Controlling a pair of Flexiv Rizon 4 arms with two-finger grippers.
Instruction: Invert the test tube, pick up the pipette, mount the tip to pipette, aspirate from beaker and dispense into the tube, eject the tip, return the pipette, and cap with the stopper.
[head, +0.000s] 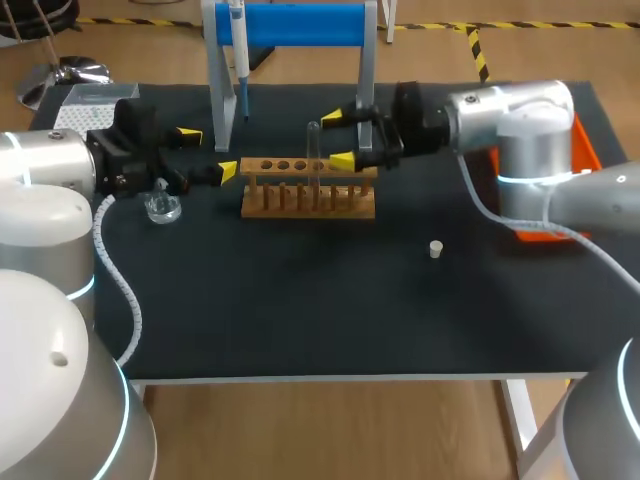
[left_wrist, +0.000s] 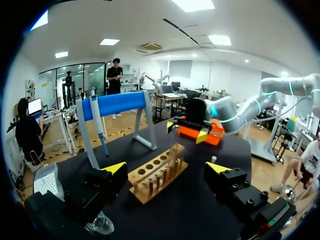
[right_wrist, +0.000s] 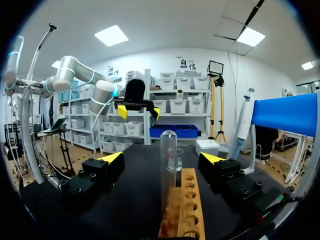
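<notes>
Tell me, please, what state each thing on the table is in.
Tube: standing in the rack, round end up.
Pipette: hanging on the stand.
Stopper: loose on the table.
Beaker: upright on the table.
Left hand: open, empty.
Right hand: open, empty, at the tube.

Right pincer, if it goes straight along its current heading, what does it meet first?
Likely the test tube, upright in the wooden rack, centred just ahead of the open right pincer. The rack sits lower, so it probably comes second.
</notes>
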